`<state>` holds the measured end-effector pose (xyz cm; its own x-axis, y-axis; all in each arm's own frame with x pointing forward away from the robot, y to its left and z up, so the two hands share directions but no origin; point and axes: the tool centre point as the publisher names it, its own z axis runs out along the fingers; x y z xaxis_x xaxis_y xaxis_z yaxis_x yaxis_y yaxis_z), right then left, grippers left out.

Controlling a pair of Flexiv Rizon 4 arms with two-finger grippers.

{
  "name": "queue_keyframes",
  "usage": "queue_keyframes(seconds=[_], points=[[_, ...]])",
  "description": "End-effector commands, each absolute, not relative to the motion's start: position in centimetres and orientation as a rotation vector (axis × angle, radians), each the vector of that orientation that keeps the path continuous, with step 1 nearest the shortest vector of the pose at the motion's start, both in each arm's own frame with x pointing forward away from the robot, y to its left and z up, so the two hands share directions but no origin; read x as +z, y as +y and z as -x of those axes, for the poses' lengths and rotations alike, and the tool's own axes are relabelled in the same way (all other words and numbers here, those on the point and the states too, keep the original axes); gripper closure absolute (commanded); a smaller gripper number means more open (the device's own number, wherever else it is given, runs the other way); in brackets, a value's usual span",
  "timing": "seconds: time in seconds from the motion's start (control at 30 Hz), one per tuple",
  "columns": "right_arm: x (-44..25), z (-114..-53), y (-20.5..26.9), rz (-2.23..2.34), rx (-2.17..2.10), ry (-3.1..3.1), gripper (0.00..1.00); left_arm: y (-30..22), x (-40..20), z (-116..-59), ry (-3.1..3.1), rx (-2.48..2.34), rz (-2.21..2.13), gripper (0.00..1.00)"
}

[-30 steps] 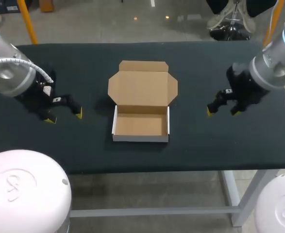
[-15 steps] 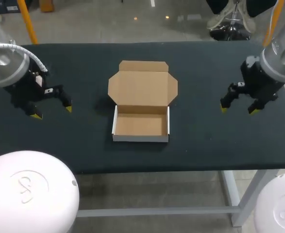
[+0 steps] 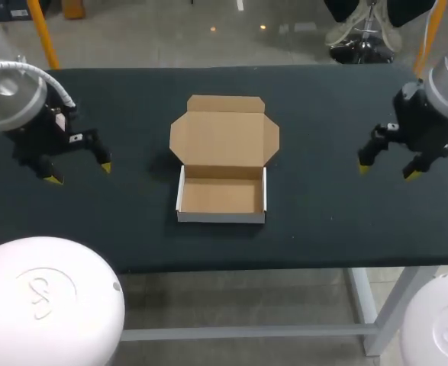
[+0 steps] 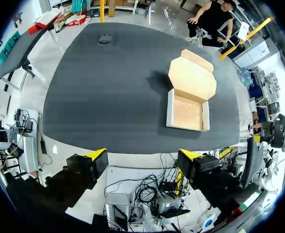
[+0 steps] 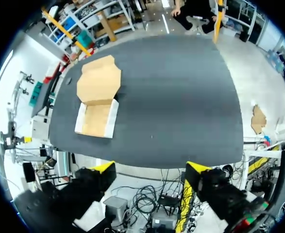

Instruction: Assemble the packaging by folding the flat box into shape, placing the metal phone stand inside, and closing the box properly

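A brown cardboard box (image 3: 222,194) with white outer walls sits mid-table, its tray folded up and empty, its lid (image 3: 224,137) lying open flat behind it. The left wrist view has the box (image 4: 187,111) well ahead of my left gripper (image 4: 142,156); in the right wrist view the box (image 5: 95,119) lies ahead of and to one side of my right gripper (image 5: 150,168). A small dark object (image 4: 105,38), perhaps the phone stand, rests near the table's far left corner. My left gripper (image 3: 78,173) hangs open, empty, left of the box. My right gripper (image 3: 388,171) hangs open, empty, to its right.
The black table (image 3: 323,213) carries only the box and the small dark object (image 5: 68,81) at its far left. The table's front edge runs close below the box.
Both arms have drawn outward from the box: the left gripper went further left and slightly back, the right gripper further right. The box has not moved.
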<state>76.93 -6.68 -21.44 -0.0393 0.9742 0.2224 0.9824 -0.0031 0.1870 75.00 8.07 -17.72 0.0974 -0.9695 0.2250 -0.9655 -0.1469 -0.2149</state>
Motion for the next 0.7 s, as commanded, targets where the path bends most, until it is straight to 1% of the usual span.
queue_keyframes(seconds=[0.03,0.47,0.7], points=[[-20.6,-76.8,-6.9,2.15,-0.429,-2.187,0.0,8.0,-17.6,-74.6,2.028,-0.496,2.313,0.0],[-21.0,-77.0,-6.9,2.188,-0.358,-2.112,0.0,8.3,-18.6,-74.7,2.007,-0.487,2.318,0.0],[-21.0,-77.0,-6.9,2.188,-0.358,-2.112,0.0,8.6,-20.3,-75.0,1.995,-0.448,2.334,0.0]])
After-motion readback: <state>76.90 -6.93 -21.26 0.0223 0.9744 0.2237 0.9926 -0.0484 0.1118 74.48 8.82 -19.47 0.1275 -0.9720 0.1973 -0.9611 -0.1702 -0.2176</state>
